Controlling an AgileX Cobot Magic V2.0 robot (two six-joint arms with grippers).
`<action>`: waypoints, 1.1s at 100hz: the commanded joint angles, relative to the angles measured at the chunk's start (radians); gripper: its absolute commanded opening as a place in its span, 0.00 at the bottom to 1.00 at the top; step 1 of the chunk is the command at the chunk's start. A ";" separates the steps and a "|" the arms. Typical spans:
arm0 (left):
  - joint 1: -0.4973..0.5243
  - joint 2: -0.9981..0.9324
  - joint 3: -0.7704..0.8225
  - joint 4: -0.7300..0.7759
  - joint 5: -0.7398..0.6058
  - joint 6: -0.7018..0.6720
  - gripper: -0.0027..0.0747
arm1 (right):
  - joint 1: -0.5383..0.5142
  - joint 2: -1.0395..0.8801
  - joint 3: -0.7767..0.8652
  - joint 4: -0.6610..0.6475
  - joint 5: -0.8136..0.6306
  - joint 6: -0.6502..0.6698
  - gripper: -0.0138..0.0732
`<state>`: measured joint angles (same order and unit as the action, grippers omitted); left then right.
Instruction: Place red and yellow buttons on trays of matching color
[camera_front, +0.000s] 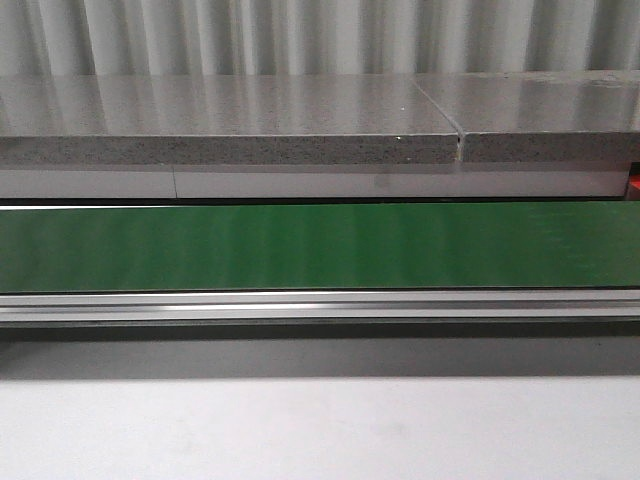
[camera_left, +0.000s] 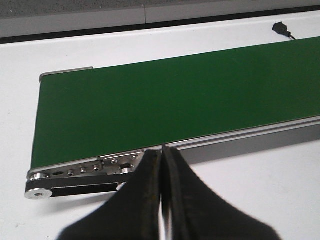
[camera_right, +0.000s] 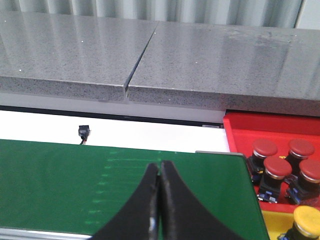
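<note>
Four red buttons (camera_right: 283, 164) in red tray (camera_right: 240, 128) beside green belt (camera_front: 320, 245).

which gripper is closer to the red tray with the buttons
Right. The right gripper hangs over the belt end beside the red tray; the left gripper is at the belt's other end, no tray visible.

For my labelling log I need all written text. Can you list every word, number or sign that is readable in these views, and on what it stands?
None: no view shows readable text.
Green belt: plain, no marking.
Red buttons in the red tray: caps blank.
Yellow button: cap blank.
Left gripper and right gripper: no label visible.
</note>
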<state>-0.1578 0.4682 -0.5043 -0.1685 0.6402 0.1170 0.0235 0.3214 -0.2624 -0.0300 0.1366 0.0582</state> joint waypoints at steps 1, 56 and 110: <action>-0.008 0.005 -0.028 -0.017 -0.064 0.001 0.01 | 0.000 -0.057 0.026 -0.011 -0.100 -0.013 0.08; -0.008 0.005 -0.028 -0.017 -0.064 0.001 0.01 | -0.031 -0.349 0.285 -0.013 -0.197 0.003 0.08; -0.008 0.005 -0.028 -0.017 -0.064 0.001 0.01 | -0.031 -0.348 0.285 -0.013 -0.227 0.005 0.08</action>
<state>-0.1578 0.4682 -0.5043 -0.1706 0.6402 0.1170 -0.0033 -0.0107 0.0283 -0.0312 0.0000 0.0630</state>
